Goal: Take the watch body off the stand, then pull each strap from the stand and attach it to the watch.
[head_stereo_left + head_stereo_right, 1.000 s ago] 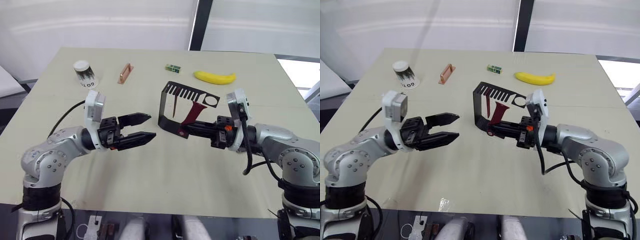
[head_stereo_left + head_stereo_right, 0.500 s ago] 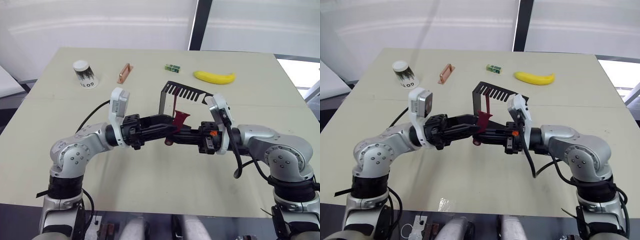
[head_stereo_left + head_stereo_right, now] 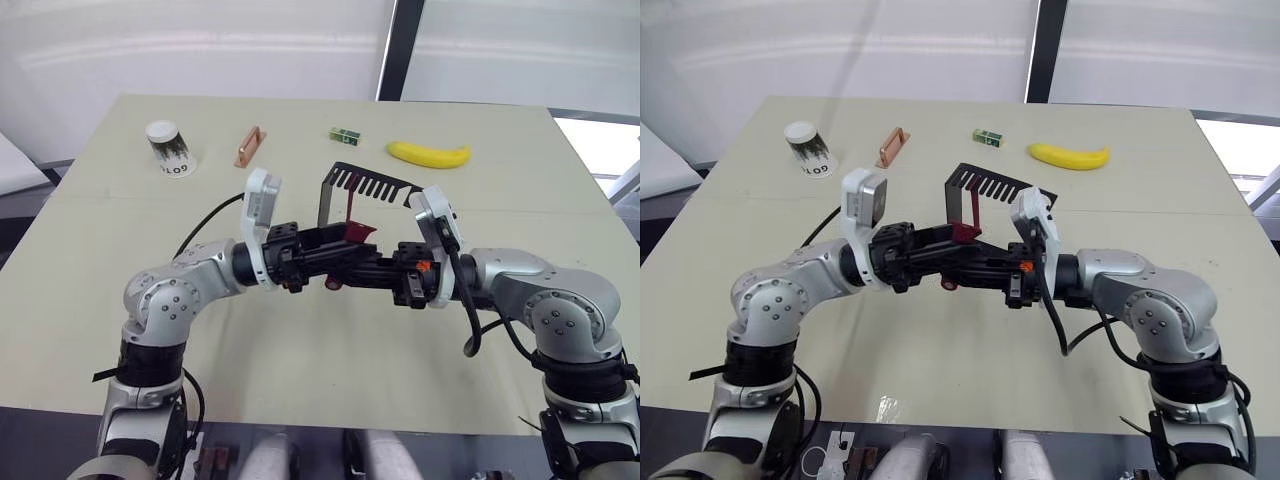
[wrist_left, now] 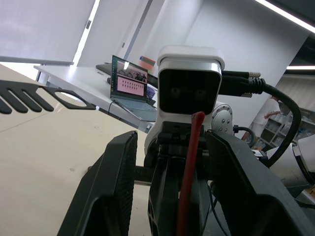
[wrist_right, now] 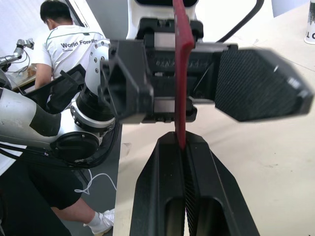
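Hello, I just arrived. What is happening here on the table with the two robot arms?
The right gripper is shut on a narrow dark red flexible strap and holds it out above the pale table. The left gripper faces it, open, with its black fingers on either side of the strap. Both meet in front of the black bent sheet-metal stand. A yellow banana, a copper-coloured bar and a white cup lie farther back.

Head stereo looks down over table [image 3: 90, 300]; wrist cams face each other, close.
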`<action>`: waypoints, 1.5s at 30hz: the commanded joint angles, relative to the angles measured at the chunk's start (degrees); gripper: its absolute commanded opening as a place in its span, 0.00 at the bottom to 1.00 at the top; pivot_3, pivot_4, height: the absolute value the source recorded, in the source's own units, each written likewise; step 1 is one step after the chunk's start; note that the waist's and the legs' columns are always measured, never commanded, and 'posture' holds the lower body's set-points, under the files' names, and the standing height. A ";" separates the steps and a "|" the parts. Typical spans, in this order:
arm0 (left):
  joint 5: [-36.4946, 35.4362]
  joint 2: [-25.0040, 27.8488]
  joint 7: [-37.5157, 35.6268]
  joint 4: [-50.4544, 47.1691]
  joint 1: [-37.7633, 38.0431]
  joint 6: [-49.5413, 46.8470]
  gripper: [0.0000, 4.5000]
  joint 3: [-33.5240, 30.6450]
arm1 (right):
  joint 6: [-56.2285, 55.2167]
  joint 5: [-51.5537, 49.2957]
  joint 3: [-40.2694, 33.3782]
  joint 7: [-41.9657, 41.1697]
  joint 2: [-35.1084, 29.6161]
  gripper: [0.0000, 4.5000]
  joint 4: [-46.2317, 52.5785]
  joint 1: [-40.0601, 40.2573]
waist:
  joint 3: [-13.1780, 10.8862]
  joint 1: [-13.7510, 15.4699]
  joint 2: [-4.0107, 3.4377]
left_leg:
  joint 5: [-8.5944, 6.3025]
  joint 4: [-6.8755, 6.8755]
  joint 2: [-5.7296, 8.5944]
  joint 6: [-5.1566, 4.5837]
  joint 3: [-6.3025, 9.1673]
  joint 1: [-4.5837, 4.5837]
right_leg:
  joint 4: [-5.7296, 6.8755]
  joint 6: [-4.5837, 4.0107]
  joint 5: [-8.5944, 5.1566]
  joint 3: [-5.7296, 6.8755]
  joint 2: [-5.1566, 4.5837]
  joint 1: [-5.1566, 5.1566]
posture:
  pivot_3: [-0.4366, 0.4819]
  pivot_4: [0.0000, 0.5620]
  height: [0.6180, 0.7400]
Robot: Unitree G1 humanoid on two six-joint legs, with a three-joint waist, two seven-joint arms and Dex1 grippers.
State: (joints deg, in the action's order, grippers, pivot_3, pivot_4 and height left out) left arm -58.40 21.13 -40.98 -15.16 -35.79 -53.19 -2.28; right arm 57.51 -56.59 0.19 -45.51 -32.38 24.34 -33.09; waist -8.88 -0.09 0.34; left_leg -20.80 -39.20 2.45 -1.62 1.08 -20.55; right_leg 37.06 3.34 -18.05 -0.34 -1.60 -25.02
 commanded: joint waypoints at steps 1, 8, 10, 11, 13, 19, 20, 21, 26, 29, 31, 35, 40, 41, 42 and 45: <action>-1.09 -0.24 0.41 -1.24 -0.57 0.22 0.53 -0.93 | -0.94 -0.48 -0.20 -0.38 0.31 0.00 0.53 -1.15 | 0.00 0.00 0.00 | 0.00 0.00 0.00 0.00 0.00 0.00 | 0.00 0.00 0.00 0.00 0.01 0.00 | 0.48 0.27 1.00; 0.77 0.84 -0.77 -1.64 0.74 1.32 0.53 -0.11 | -0.67 -0.77 -0.59 -0.03 0.58 0.00 0.58 -1.00 | 0.00 0.01 0.00 | 0.00 0.00 0.00 0.01 0.00 0.00 | 0.00 0.00 0.00 0.00 0.00 -0.01 | 0.48 0.27 1.00; 0.38 0.68 -0.81 -1.37 0.94 1.29 0.53 -0.48 | -0.64 -0.76 -0.65 -0.08 0.46 0.00 0.59 -0.96 | 0.00 0.03 0.00 | 0.00 0.00 0.00 0.00 0.00 0.00 | 0.00 0.00 0.00 0.00 0.01 -0.01 | 0.48 0.27 1.00; 0.21 0.73 -1.11 -1.19 0.97 1.29 0.53 -0.62 | -0.60 -0.77 -0.68 -0.09 0.41 0.00 0.57 -0.97 | 0.00 0.02 0.00 | 0.00 0.00 0.00 0.01 0.00 0.00 | 0.00 0.00 0.00 0.00 0.00 -0.01 | 0.48 0.27 1.00; 0.52 1.05 -1.94 -1.06 0.97 1.53 0.53 -0.38 | -0.59 -0.76 -0.70 -0.11 0.37 0.00 0.50 -1.01 | 0.00 0.03 0.00 | 0.00 0.00 0.00 0.01 0.00 0.00 | 0.00 0.00 0.00 0.00 0.00 -0.01 | 0.48 0.27 1.00; 0.51 1.12 -2.42 -1.19 1.09 1.57 0.53 -0.15 | -0.39 -0.91 -0.81 0.28 0.52 0.00 0.47 -1.20 | 0.00 0.02 0.00 | 0.00 0.00 0.00 0.00 0.00 0.00 | 0.00 0.00 0.00 0.00 0.00 -0.01 | 0.48 0.27 1.00; 0.62 1.06 -2.44 -1.17 1.14 1.72 0.53 -0.11 | -0.36 -0.91 -0.83 0.37 0.53 0.00 0.47 -1.19 | 0.00 0.03 0.00 | 0.00 0.00 0.00 0.00 0.00 0.00 | -0.01 0.00 0.00 0.00 0.00 -0.01 | 0.48 0.27 1.00; 0.81 1.04 -2.48 -1.19 1.21 1.89 0.53 -0.02 | -0.34 -0.94 -0.88 0.42 0.51 0.00 0.48 -1.18 | 0.00 0.03 0.00 | 0.00 0.00 0.00 0.00 0.00 0.00 | -0.01 0.00 0.00 0.00 0.00 -0.01 | 0.48 0.27 1.00; 1.33 1.17 -2.85 -1.33 1.40 2.22 0.53 0.31 | -0.34 -0.89 -0.94 0.43 0.38 0.00 0.51 -1.15 | 0.00 0.02 0.00 | 0.00 0.00 0.00 0.00 0.00 0.00 | 0.00 0.00 0.00 0.00 0.00 -0.01 | 0.48 0.27 1.00; 1.58 0.95 -2.89 -1.21 1.41 2.67 0.53 0.26 | -0.35 -0.78 -0.90 0.35 0.28 0.00 0.45 -1.22 | 0.00 0.02 0.00 | 0.00 0.00 0.00 0.00 0.00 0.00 | -0.01 0.00 0.00 0.00 0.00 -0.01 | 0.48 0.27 1.00; 0.98 0.36 -2.62 -1.09 1.52 2.72 0.53 -0.15 | -0.34 -0.75 -0.91 0.32 0.21 0.00 0.44 -1.26 | 0.00 0.03 0.00 | 0.00 0.00 0.00 0.00 0.01 0.00 | -0.01 0.00 0.00 0.00 0.00 -0.01 | 0.48 0.27 1.00; 0.85 0.19 -2.68 -0.96 1.60 2.64 0.53 -0.29 | -0.27 -0.83 -1.02 0.50 0.32 0.00 0.25 -1.30 | 0.00 0.00 0.00 | 0.00 0.00 0.00 0.00 0.00 0.00 | -0.01 0.00 0.00 0.00 0.00 0.00 | 0.48 0.27 1.00; 0.72 0.14 -2.53 -0.95 1.75 2.53 0.53 -0.41 | -0.05 -1.15 -1.17 0.68 0.38 0.00 0.19 -1.23 | 0.00 0.03 0.00 | 0.00 0.00 0.00 0.00 0.00 0.00 | -0.01 0.00 0.00 0.00 0.00 -0.01 | 0.48 0.27 1.00; 0.70 0.09 -2.57 -0.97 1.82 2.60 0.53 -0.43 | 0.04 -1.28 -1.20 0.68 0.35 0.00 0.22 -1.19 | 0.00 0.04 0.00 | 0.00 0.00 0.00 0.00 0.00 0.00 | -0.01 0.00 0.00 0.00 0.00 -0.01 | 0.48 0.27 1.00; 0.57 -0.03 -2.62 -0.92 1.90 2.69 0.53 -0.54 | 0.08 -1.31 -1.22 0.69 0.32 0.00 0.22 -1.18 | 0.00 0.03 0.00 | 0.00 0.00 0.00 0.00 0.00 0.00 | -0.01 0.00 0.00 0.00 0.00 -0.01 | 0.48 0.27 1.00; 0.29 -0.30 -2.82 -0.78 2.02 2.84 0.40 -0.71 | 0.12 -1.33 -1.24 0.74 0.35 0.00 0.13 -1.19 | 0.00 0.02 0.00 | 0.00 0.00 0.00 0.00 0.00 0.00 | -0.02 0.00 0.00 0.00 0.00 0.00 | 0.48 0.27 1.00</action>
State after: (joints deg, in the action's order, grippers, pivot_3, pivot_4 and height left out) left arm -56.98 21.10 -43.32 -15.05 -33.80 -51.28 -1.84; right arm 57.73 -56.64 0.18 -45.28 -32.01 23.88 -33.16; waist -8.88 -0.06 0.34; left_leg -20.80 -39.19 2.45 -1.61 1.08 -20.56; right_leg 37.05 3.34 -18.05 -0.34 -1.60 -25.02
